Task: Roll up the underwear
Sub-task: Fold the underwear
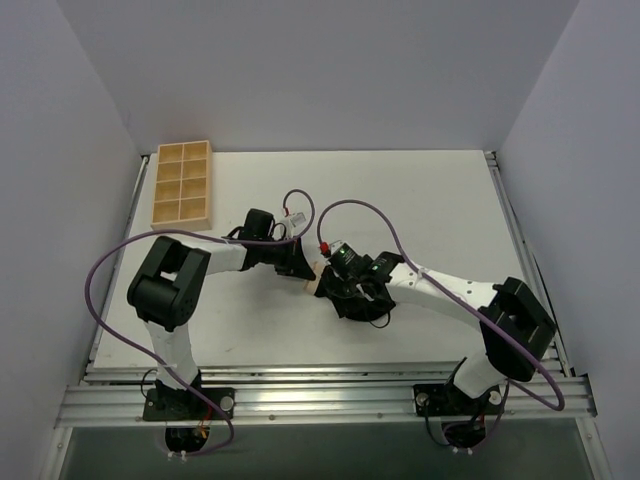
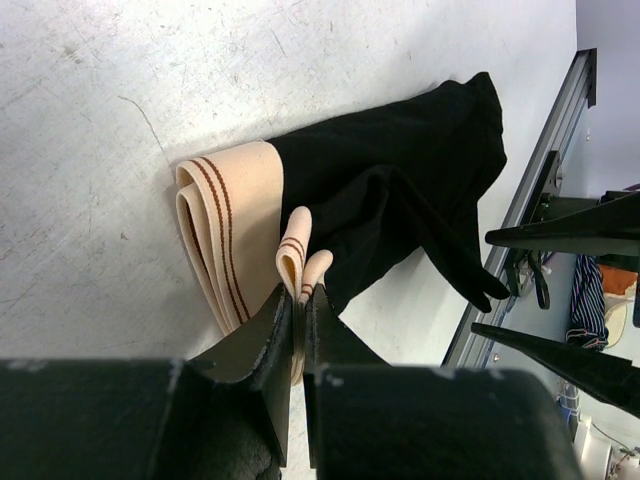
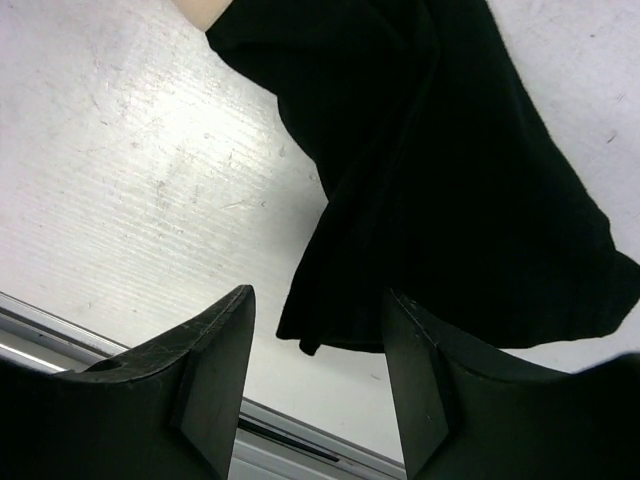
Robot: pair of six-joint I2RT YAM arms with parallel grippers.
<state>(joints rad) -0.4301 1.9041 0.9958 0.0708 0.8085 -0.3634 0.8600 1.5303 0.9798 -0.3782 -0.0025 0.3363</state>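
Seen from overhead, both arms reached in from the near edge of the white table and met close together near its middle. There the left gripper and right gripper covered most of the underwear, leaving only a small beige patch and some dark fabric that was hard to tell from the black fingers.

The left wrist camera showed what the overhead view hid. The left gripper had its jaws clenched on a small upright fold of the beige waistband. Just beyond the fingertips, the waistband lay doubled over on the table, with thin brown stripes. Beyond it, the black body of the underwear spread away in loose folds.

The right wrist camera showed only the black end of the garment. The right gripper had its jaws partly open, holding nothing. The fabric's lower edge lay just past the gap between them, and the underwear stretched away in loose folds on the table.

At the far left corner, visible only from overhead, a wooden compartment tray sat well apart from the garment.
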